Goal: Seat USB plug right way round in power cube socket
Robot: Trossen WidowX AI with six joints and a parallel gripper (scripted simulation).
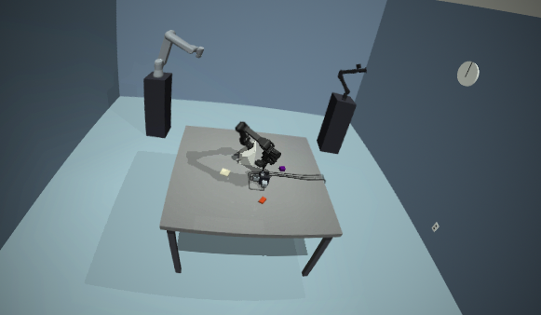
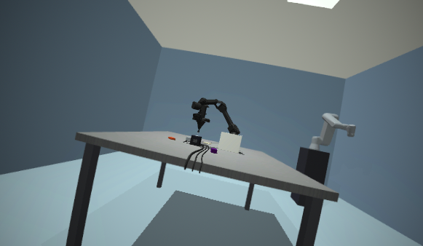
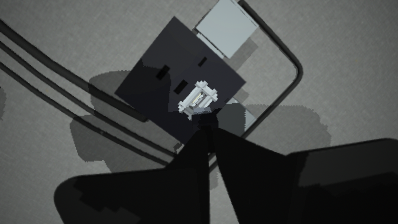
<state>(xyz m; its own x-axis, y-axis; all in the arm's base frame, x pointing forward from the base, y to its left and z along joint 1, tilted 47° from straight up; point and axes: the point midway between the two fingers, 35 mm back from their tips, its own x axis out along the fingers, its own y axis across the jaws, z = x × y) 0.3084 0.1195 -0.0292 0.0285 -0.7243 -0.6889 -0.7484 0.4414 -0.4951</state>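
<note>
Arm [image 2: 220, 109] arched up from base, elbow high, wrist pointing straight down over power cube [image 3: 180, 85]. Gripper [image 3: 212, 125] clenched on USB plug [image 3: 198, 98], fingertips nearly together. Plug held above cube top, clear of cube per exterior view, turned diagonal to cube's edges; pale metal socket on cube top faces wrist cam. Dark slots visible on cube top just beside plug. Cables [image 2: 196, 158] run from cube off table [image 2: 269, 171] edge. Purple block [image 1: 282, 168] near cube, orange block [image 1: 263, 200] farther off, cream block [image 1: 224, 171] on cube's other side.
</note>
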